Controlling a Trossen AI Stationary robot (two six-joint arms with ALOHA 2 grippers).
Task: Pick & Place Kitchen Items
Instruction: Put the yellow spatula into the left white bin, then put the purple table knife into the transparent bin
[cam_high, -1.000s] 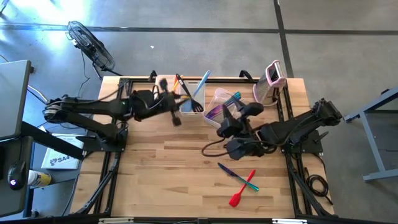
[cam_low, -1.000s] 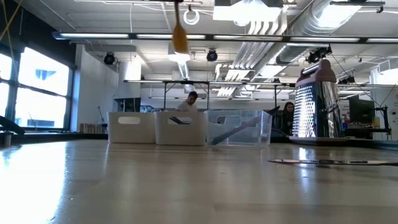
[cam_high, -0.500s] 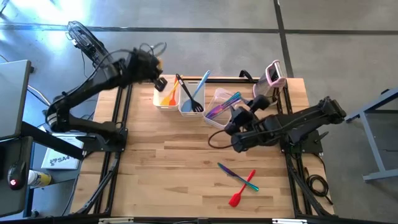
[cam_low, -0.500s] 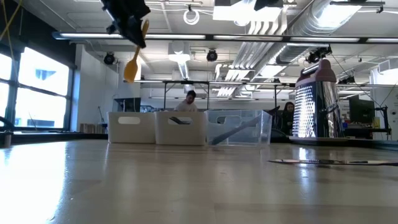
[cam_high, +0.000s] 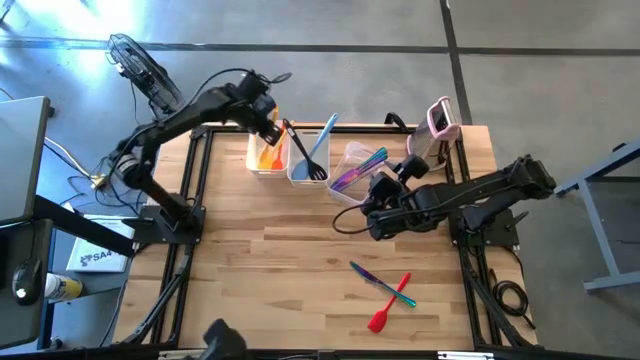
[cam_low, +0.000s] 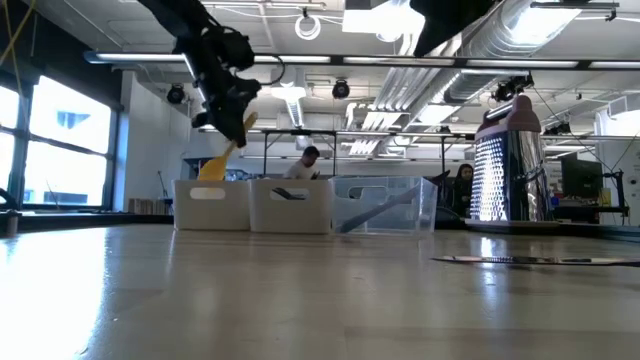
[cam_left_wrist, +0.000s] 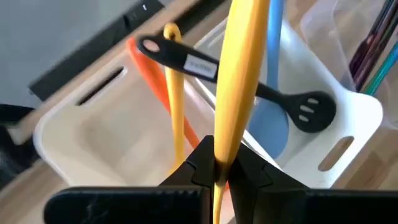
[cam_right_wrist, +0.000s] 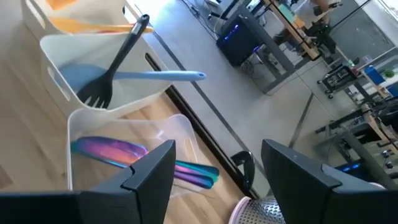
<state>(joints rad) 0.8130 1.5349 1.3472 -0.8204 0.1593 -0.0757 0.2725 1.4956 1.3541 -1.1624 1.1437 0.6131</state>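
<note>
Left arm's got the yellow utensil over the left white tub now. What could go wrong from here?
The left gripper pinches the yellow utensil only at its handle end, so it may swing or slip. The left tub already holds orange and yellow utensils; the incoming one could catch on them. The black slotted turner lies across the rims and might get knocked out.

The yellow utensil (cam_left_wrist: 239, 81) runs up past the frame's edge beyond the left gripper (cam_left_wrist: 216, 168), its head unseen there. From above, the open tubs show the other utensils' lower ends.
</note>
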